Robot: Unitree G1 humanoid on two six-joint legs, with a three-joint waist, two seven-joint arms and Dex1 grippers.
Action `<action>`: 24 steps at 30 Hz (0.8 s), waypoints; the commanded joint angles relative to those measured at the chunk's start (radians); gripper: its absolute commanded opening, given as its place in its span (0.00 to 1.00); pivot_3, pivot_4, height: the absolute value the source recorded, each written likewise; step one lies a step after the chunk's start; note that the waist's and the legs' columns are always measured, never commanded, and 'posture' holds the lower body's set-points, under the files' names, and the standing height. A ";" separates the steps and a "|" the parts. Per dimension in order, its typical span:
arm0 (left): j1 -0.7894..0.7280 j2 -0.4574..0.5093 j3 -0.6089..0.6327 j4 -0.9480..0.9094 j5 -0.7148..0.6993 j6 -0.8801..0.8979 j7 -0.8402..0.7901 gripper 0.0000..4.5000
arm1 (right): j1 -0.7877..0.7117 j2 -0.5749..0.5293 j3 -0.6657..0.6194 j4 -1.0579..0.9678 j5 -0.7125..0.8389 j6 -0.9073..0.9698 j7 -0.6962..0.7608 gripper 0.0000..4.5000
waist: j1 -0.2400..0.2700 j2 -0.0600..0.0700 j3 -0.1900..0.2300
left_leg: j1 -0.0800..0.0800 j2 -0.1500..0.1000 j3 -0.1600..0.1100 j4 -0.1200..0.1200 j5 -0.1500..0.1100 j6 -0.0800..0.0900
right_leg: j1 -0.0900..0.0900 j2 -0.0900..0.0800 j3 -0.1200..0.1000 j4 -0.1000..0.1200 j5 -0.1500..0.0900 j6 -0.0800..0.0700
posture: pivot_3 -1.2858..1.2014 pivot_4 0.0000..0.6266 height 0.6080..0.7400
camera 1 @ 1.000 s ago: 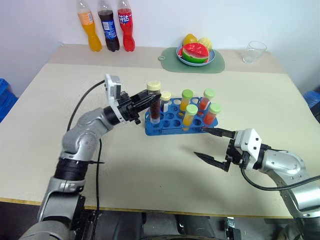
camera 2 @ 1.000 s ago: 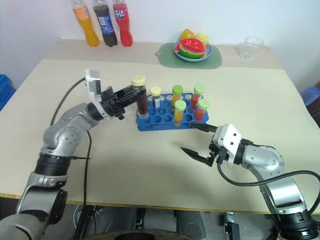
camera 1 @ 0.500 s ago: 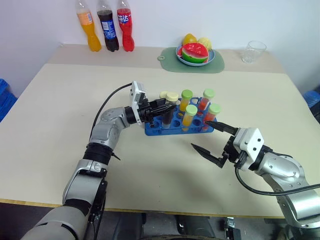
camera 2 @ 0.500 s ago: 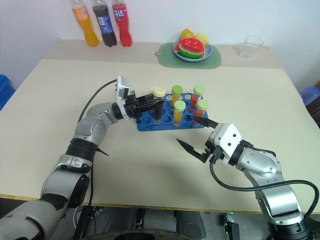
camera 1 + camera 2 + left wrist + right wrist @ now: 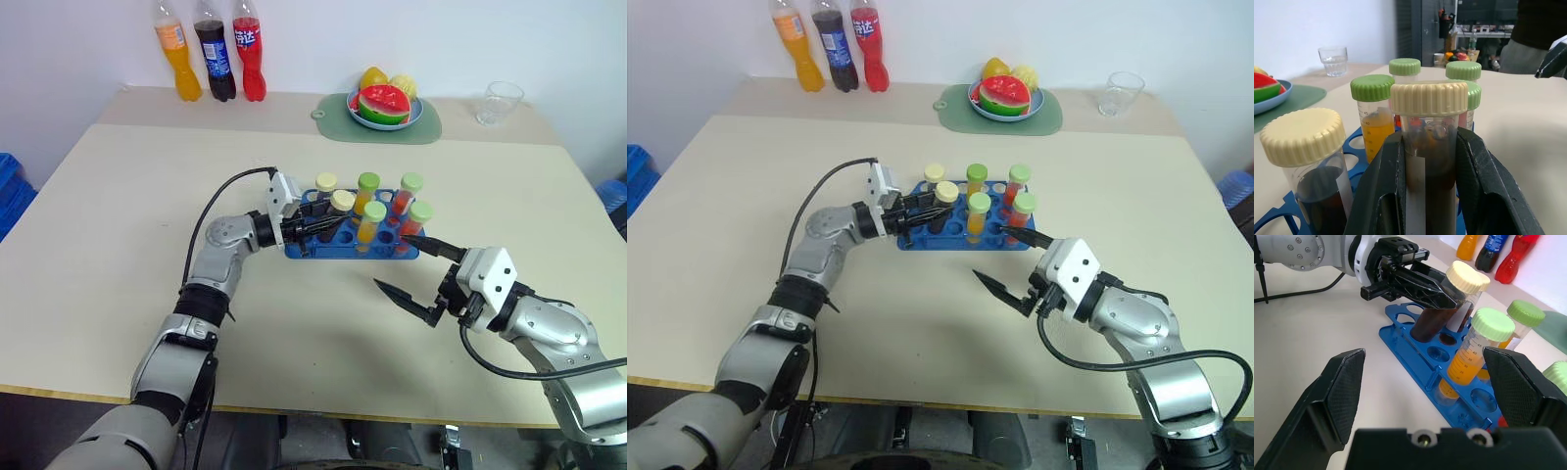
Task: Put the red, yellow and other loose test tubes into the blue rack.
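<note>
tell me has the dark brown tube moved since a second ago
Yes. The dark brown tube came down and rightward, from beside the blue rack's left end into its holes.

The blue rack (image 5: 1415,357) looked glossy plastic; the tube (image 5: 1431,161) in it was clear plastic with a ridged matt cap.

A test tube rack (image 5: 397,253) sits mid-surface (image 5: 118,225), holding six capped tubes. Behind it, a fruit bowl (image 5: 384,106) rests on a mat (image 5: 333,108); three soda bottles (image 5: 216,49) stand far left, a glass (image 5: 499,102) far right.
</note>
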 commanded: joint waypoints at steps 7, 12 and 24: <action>0.088 0.023 0.024 -0.217 -0.015 0.137 0.070 0.94 | 0.007 -0.006 -0.031 0.036 -0.004 -0.052 0.018 0.95 | -0.005 0.000 0.000 | 0.000 0.001 0.000 0.000 0.000 0.001 | 0.000 0.001 0.000 0.000 0.000 0.000 | 0.52 0.24 1.00; 0.213 0.111 0.093 -0.422 -0.046 0.181 0.118 0.94 | 0.032 0.015 -0.068 0.104 -0.039 -0.058 -0.046 0.95 | -0.012 0.000 0.000 | 0.001 0.003 0.000 0.000 0.000 0.001 | 0.000 0.001 0.000 0.001 0.000 0.000 | 0.52 0.24 1.00; 0.694 0.396 0.335 -0.661 -0.136 0.158 0.064 0.94 | 0.297 0.047 -0.266 0.209 -0.007 -0.166 -0.052 0.95 | -0.023 0.001 0.000 | 0.001 0.005 0.002 -0.001 0.000 0.001 | 0.000 0.001 0.000 0.001 -0.002 -0.004 | 0.52 0.24 1.00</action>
